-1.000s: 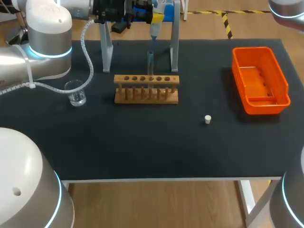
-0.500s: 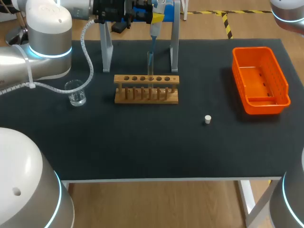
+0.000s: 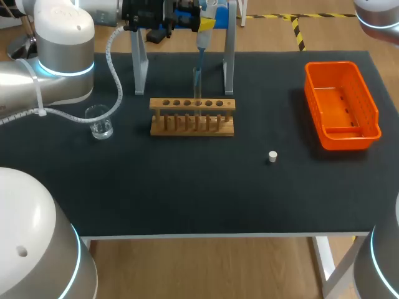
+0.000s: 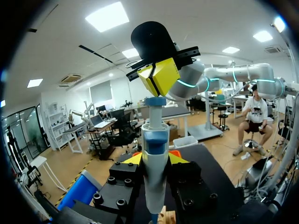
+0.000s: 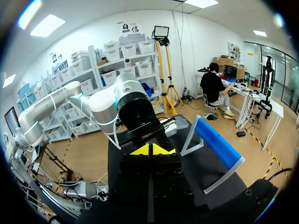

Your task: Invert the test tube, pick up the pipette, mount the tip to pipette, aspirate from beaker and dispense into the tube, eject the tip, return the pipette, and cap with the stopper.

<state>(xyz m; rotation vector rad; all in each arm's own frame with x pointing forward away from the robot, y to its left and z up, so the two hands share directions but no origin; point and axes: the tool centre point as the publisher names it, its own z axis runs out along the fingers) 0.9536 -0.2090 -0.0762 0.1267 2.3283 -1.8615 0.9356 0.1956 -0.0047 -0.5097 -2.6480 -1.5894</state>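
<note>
The left jaws are clenched on the pipette [image 4: 154, 156], pressing it from both sides. They hold it upright above the back of the wooden rack [image 3: 192, 117], with its thin tip inside the top of the tube [image 3: 197, 80] standing in the rack. The right jaws are pressed together with nothing between them. On the desk [image 3: 187, 187], the beaker [image 3: 100, 122] stands left of the rack. The white stopper [image 3: 272, 156] lies to the rack's front right, and the orange tray [image 3: 340, 106] sits farther right.
</note>
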